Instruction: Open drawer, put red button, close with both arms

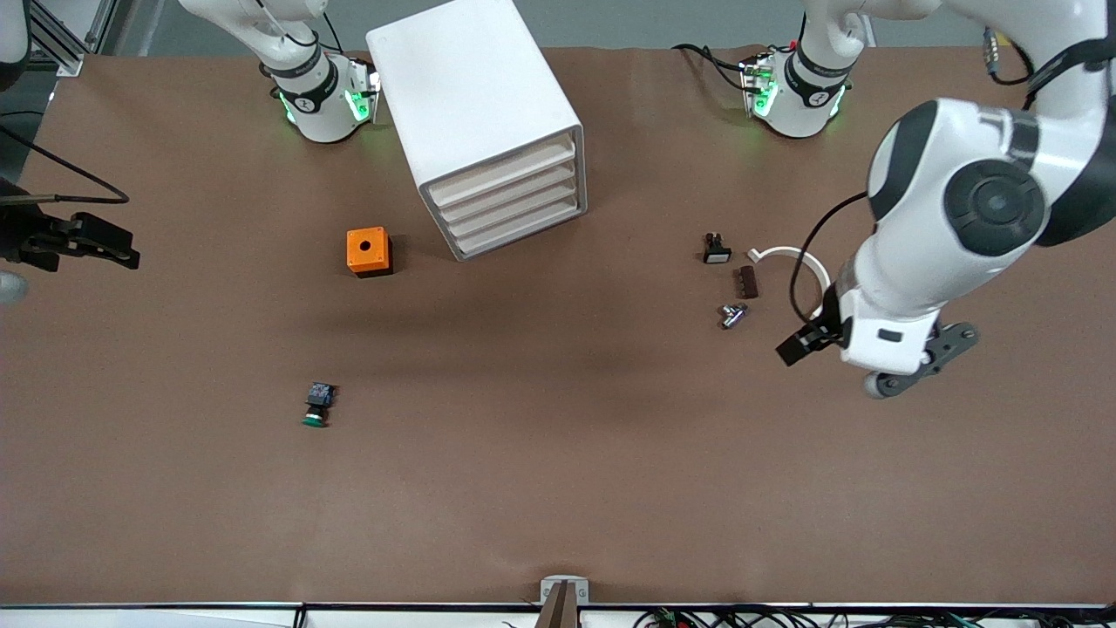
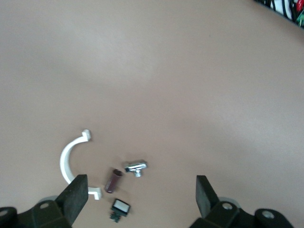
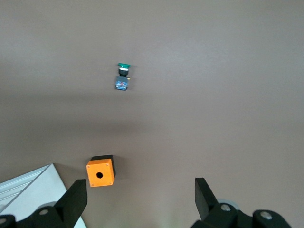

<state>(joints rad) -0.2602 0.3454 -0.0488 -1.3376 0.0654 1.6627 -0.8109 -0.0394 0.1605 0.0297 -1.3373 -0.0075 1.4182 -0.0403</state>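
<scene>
The brown desk (image 1: 558, 488) is matte and mostly bare. It has grey floor and a metal frame at its 11 o'clock corner and cables along the 6 o'clock edge.

The left arm (image 1: 959, 209) reaches from its base at 1 o'clock out to about 3 o'clock. Its hand (image 2: 140, 197) hangs over the desk near a group of small parts, with fingers spread wide and nothing between them. The right arm (image 1: 288, 44) has its base at 11 o'clock. Its hand (image 3: 140, 197) is at the 9 o'clock edge of the desk, also gaping and empty.

The white cabinet (image 1: 475, 96) stands at 12 o'clock with its front turned toward about 5 o'clock. All four drawers are shut, including the top drawer (image 1: 501, 170).

An orange box (image 1: 369, 251) sits at the cabinet's 8 o'clock. A green button (image 1: 316, 406) lies at the box's 6 o'clock, well apart from it. The group near the left hand is a white clip (image 1: 789, 257), a black switch (image 1: 717, 249), a brown block (image 1: 746, 282) and a metal fitting (image 1: 733, 315).

The red button shows in no view, so I cannot place it.

I judge the task unstarted, with opening a drawer first. That calls for a hand to come to the cabinet front and catch a tray's lip. The cabinet may slide, so the other hand may need to brace it.
</scene>
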